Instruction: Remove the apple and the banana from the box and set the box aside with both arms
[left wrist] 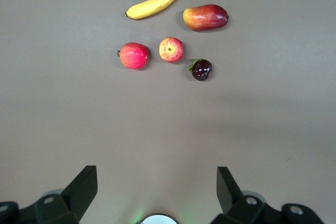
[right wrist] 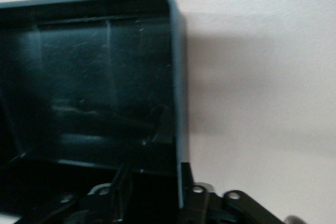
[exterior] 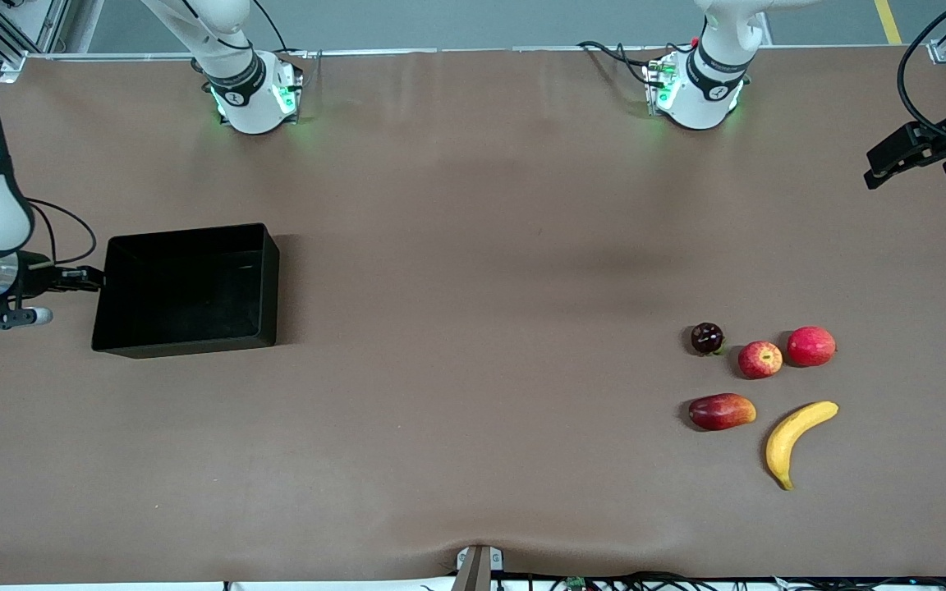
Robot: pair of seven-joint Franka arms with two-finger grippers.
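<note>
The box (exterior: 194, 343) stands emptied at mid-height of the frame; the right gripper (exterior: 94, 279) is set at its end wall, whether its jaws grip cannot be told; the apple (exterior: 760, 359) and the banana (exterior: 797, 439) lie low in the frame on the desk (exterior: 473, 246); the left gripper (exterior: 904, 160) is parked high, jaws wide apart.

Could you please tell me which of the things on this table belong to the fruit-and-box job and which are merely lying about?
Belonging to the job:
- small streaky red-and-yellow apple
- long curved yellow banana
- shallow glossy black plastic box, empty, with the right gripper at its wall
- left gripper, open, waiting

Just lying about:
- plain pinkish-red round fruit
- elongated red-and-yellow fruit
- small dark purple fruit
</note>
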